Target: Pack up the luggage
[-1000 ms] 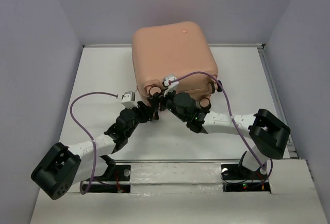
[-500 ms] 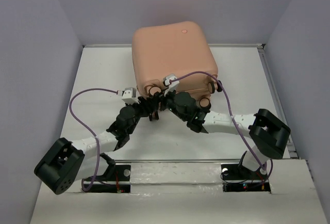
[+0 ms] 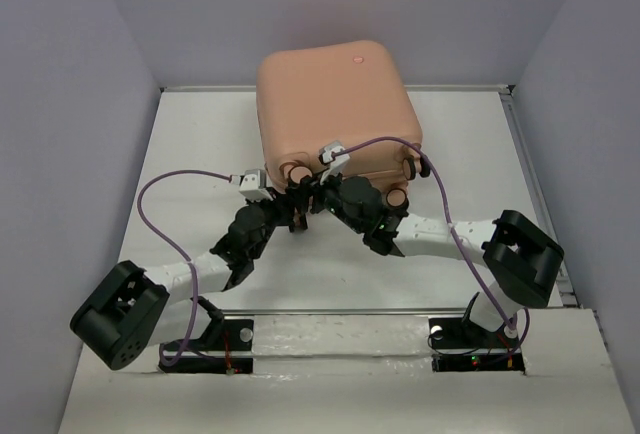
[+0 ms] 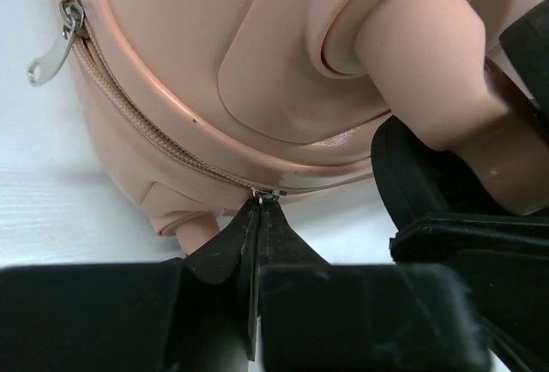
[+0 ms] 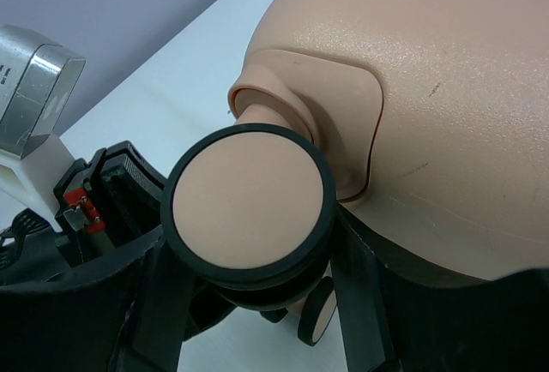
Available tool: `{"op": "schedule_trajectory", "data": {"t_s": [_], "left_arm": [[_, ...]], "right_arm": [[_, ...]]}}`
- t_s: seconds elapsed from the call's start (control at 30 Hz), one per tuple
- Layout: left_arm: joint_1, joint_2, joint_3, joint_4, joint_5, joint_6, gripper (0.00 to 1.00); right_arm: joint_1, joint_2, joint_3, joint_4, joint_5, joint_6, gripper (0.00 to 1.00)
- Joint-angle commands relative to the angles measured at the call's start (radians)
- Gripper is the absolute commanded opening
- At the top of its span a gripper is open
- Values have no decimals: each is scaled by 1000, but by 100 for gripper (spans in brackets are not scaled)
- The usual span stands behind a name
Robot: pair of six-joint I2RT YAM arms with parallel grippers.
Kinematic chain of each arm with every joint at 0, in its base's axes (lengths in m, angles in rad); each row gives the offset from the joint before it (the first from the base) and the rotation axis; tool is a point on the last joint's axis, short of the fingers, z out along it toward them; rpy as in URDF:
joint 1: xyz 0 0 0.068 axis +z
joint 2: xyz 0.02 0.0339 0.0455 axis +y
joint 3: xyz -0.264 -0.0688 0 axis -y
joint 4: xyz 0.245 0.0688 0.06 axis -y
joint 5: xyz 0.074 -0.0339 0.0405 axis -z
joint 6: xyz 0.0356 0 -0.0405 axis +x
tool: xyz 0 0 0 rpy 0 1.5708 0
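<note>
The peach-pink luggage (image 3: pixel 335 104) lies closed at the back middle of the white table, wheels toward me. In the left wrist view the luggage (image 4: pixel 283 63) fills the frame. My left gripper (image 4: pixel 260 209) is shut on a small metal zipper pull (image 4: pixel 267 194) on the zipper line at the lower edge. From above, the left gripper (image 3: pixel 296 204) is at the near left corner. My right gripper (image 5: pixel 253 235) is shut on a pink-and-black caster wheel (image 5: pixel 249 205), one finger on each side. From above, the right gripper (image 3: pixel 322 194) is right beside the left one.
A second zipper pull (image 4: pixel 53 53) hangs farther left along the zipper. Another caster wheel (image 3: pixel 397 197) sticks out at the near right corner. Purple cables (image 3: pixel 160 214) loop over both arms. Grey walls enclose the table (image 3: pixel 190 134) on three sides.
My left arm has pushed forward and to the right, bringing its gripper closer to the luggage's near corner. The right arm and the luggage have hardly moved.
</note>
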Motion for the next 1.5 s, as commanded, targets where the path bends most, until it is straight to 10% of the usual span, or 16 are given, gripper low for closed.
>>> {"op": "schedule_trajectory", "data": {"t_s": [0.0,0.63,1.03,1.2,1.47], "left_arm": [[-1,-1,58,105,-90,18,6],[151,-331,-28,-346,-207,14,6],[285,-131,195,-354,-123,-31,6],[285,-343,242,-483,-42,-91,90],[285,-780,472,-873,-26,-10,99]], "right_arm": [[-3,-51,20,197,-20,46,7],[-3,-393,-199,155,48,33,7],[7,-370,-219,95,-102,56,7],[39,-246,-97,55,-159,42,7],[124,-79,94,3,-193,-3,7]]}}
